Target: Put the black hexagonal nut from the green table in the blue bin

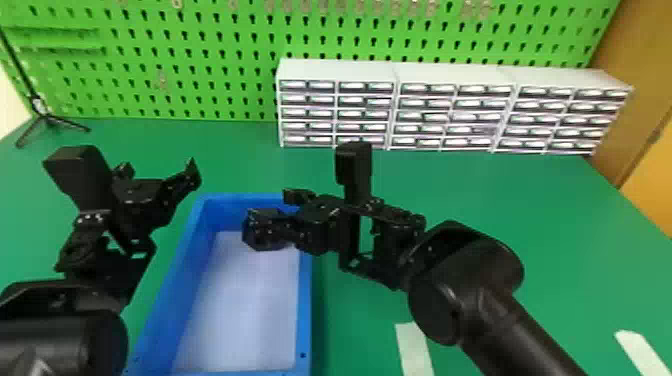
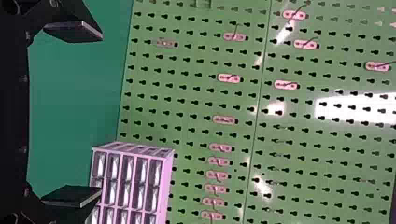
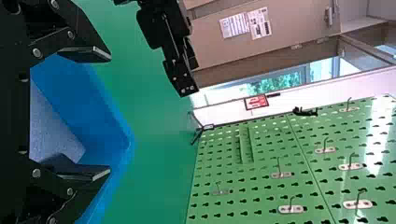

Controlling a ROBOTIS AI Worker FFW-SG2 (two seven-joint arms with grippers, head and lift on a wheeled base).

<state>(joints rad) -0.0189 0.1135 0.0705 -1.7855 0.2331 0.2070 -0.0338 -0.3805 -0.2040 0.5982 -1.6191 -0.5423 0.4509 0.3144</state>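
Where the black nut lies, I cannot tell. The blue bin [image 1: 305,310] sits on the green worktop [image 1: 550,225], near rim cut off. The right claw [image 1: 267,210], partly open, hides its far right corner; the left claw [image 1: 157,171] gapes wide.

Workshop or lab bench area: green table [image 1: 500,200]; green pegboard [image 1: 200,65] on far side, hooks fitted; white small-parts drawers [image 1: 450,75] before it.
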